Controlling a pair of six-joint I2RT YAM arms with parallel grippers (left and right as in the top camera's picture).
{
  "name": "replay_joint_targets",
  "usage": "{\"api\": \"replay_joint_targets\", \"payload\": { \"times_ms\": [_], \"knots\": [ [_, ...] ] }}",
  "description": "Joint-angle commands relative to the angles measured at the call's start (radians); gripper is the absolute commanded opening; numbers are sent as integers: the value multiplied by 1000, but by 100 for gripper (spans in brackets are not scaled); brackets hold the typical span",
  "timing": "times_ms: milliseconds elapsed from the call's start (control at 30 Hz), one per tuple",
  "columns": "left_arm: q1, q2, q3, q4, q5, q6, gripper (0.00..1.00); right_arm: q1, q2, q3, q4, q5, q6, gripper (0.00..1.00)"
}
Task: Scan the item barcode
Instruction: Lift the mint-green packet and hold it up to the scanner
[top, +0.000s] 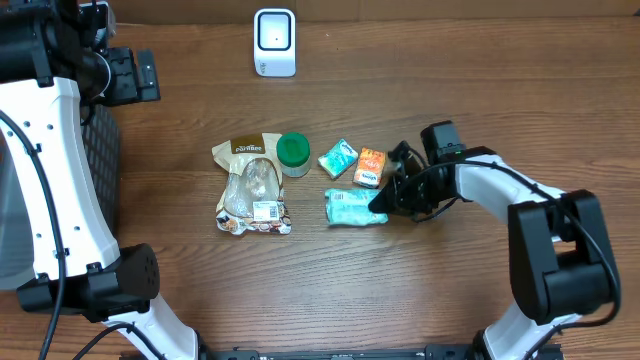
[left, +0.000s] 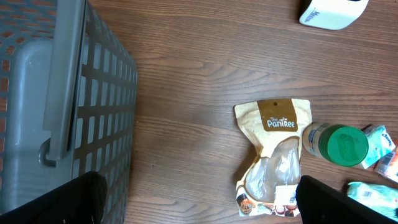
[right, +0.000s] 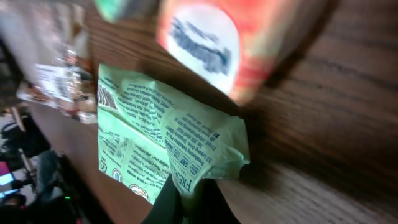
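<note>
Your right end effector (top: 381, 205) is pinched shut on the right edge of the green packet (top: 350, 208), right of centre on the tabletop (top: 450, 80), just near of the orange packet (top: 369, 166). It seems to be bent in the grip, though the wrist view is blurred. Your left end effector (top: 128, 77) hangs wide open and empty, far left over the table beside the basket (left: 56, 112). The scanner (top: 274, 42) stands at the far edge.

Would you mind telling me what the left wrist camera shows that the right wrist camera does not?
Only the left wrist view shows the grey basket and a corner of the white scanner. Only the right wrist view shows the right gripper pinching a corner of the green packet. Both show that green packet, the brown pouch, which is blurred in the right wrist view, and the wooden table.
</note>
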Motion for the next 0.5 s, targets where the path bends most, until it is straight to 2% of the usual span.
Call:
{"api": "replay_joint_targets", "payload": {
  "times_ms": [0, 167, 267, 467],
  "knots": [
    [2, 1, -3, 3, -7, 21, 100, -6, -148, 63, 3, -116, 7, 4],
    [2, 1, -3, 3, -7, 21, 100, -4, -348, 100, -52, -112, 21, 4],
    [2, 1, -2, 3, -7, 21, 99, -4, -472, 130, -108, -56, 84, 4],
    [2, 1, -3, 3, -7, 21, 100, -4, -642, 156, -208, -29, 132, 4]
  ]
}}
